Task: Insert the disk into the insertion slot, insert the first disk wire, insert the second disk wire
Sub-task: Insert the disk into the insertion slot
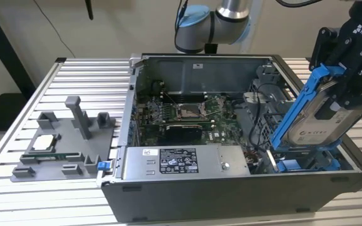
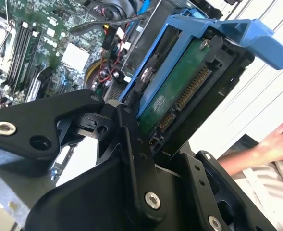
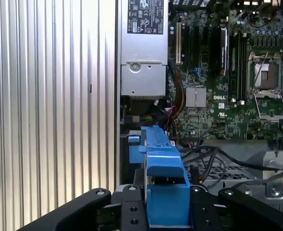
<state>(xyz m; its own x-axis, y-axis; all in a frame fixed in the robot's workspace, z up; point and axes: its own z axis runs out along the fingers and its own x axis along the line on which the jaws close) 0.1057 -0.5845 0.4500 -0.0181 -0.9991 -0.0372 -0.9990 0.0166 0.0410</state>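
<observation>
1. We find the gripper (image 1: 343,92) clenched on the disk (image 1: 316,125), grasping it firmly.
2. We see the disk held tilted, its lower end close over the insertion slot (image 1: 297,165).
3. We locate the slot at the near corner of the open computer case (image 1: 231,197), on the exterior view's right.
4. We note the power supply (image 1: 175,162) beside the slot, on the exterior view's left.

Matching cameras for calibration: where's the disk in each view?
Exterior view: disk at that view's right, tilted, held in the gripper.
Second wrist view: disk close up, green board side showing.
First wrist view: disk edge-on, blue carrier facing the camera.
Shared landmark: motherboard.
</observation>
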